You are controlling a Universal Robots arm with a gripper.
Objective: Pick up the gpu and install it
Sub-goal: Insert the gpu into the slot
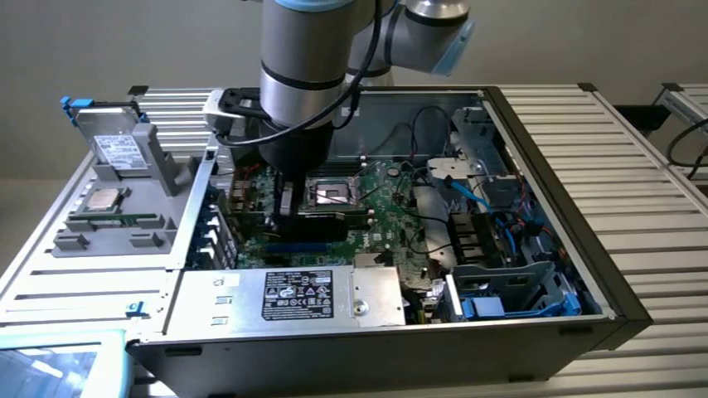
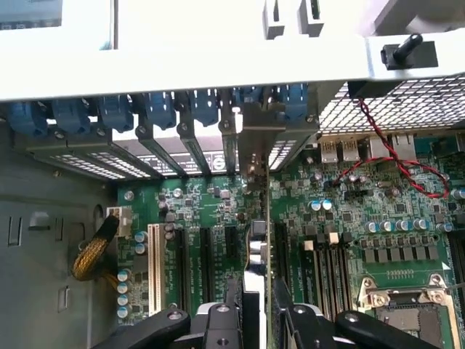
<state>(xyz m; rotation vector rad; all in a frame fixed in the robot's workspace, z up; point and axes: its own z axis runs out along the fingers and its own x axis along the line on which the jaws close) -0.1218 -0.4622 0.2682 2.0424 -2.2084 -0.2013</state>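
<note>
One arm [image 1: 304,50] reaches into the open computer case [image 1: 575,124], left of centre in the exterior view. Its claw [image 2: 254,323] is closed partway, both fingers pinching the gpu [image 2: 254,247]. The card is held edge-on over the expansion slots [image 2: 207,254] of the green motherboard [image 2: 327,218]. Whether it touches a slot I cannot tell.

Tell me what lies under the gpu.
The green motherboard with black expansion slots lies below the gpu, held edge-on between the fingers. The slot directly beneath is covered by the card.
</note>
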